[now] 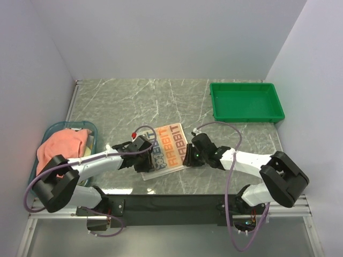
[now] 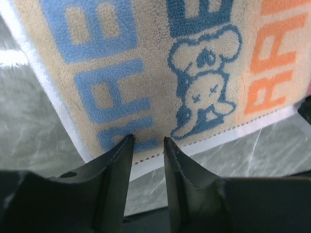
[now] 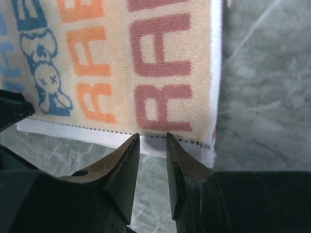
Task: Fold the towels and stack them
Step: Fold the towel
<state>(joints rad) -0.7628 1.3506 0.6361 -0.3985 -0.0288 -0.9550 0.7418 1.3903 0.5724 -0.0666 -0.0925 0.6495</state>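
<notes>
Grippers, lower centre: your left gripper (image 2: 147, 141) and right gripper (image 3: 153, 137) stand narrowly parted at the near hem of the cream towel (image 1: 169, 147), flat at mid-frame. Salmon towel (image 1: 61, 143) lies in the blue basket (image 1: 92, 128), left. Apparently nothing is folded or stacked.

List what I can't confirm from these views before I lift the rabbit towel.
- Grip: in the wrist views the tips of the left gripper and right gripper sit at the cream towel hem. Whether cloth lies between them is unclear, and in the top view the gripper bodies cover that edge.
- Towel's far edge: cut off by the top of both wrist views.
- Blue basket: the pink towel and left arm hide anything underneath.
</notes>
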